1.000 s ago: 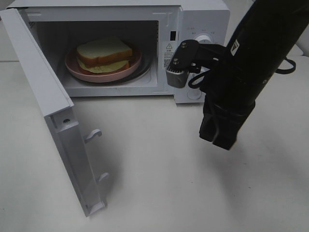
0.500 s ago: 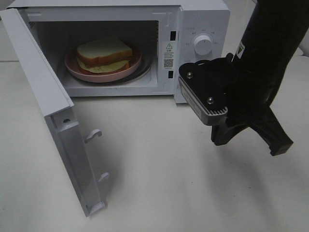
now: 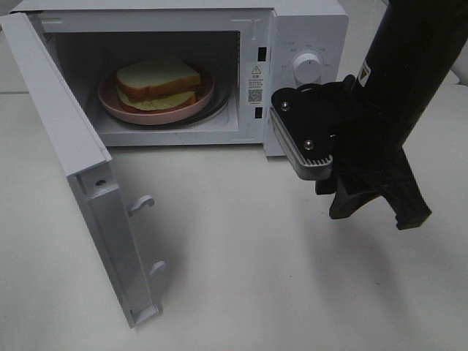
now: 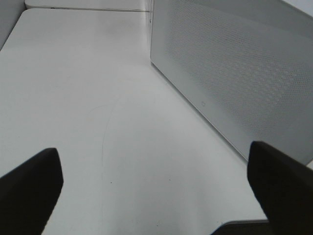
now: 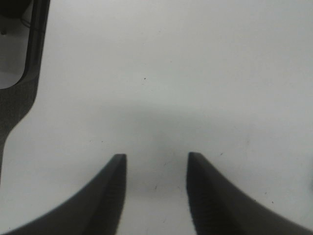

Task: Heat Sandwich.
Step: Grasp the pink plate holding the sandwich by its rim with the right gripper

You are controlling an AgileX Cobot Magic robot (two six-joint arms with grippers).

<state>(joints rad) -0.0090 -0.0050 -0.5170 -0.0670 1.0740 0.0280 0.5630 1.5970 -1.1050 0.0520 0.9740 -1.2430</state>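
**Right fingers (image 3: 345, 201) slightly open before the microwave (image 3: 252, 44), sandwich (image 3: 157, 79) already inside**

Seen from the wrist, the right fingers (image 5: 98, 205) stand a little apart with nothing between them. They hang over the bare surface (image 3: 241, 285) just in front of the microwave's control panel (image 3: 329, 44). The left fingers (image 4: 29, 191) are spread wide and empty, beside a white perforated panel (image 4: 234, 73) of the microwave; whether it is door or side wall I cannot tell.

The sandwich lies on the pink plate (image 3: 117, 108) in the microwave's cavity, its long axis across the opening. From the right fingers it is off toward the door side and further back. The door (image 3: 80, 146) stands fully open on the side of the microwave away from the control panel. Reaching toward the plate in the cavity looks like the next step, and the right fingers would have to move toward the door side to do it.

A second ago the right fingers looked closed together; now they are a little apart. Sandwich, plate and door have not moved.
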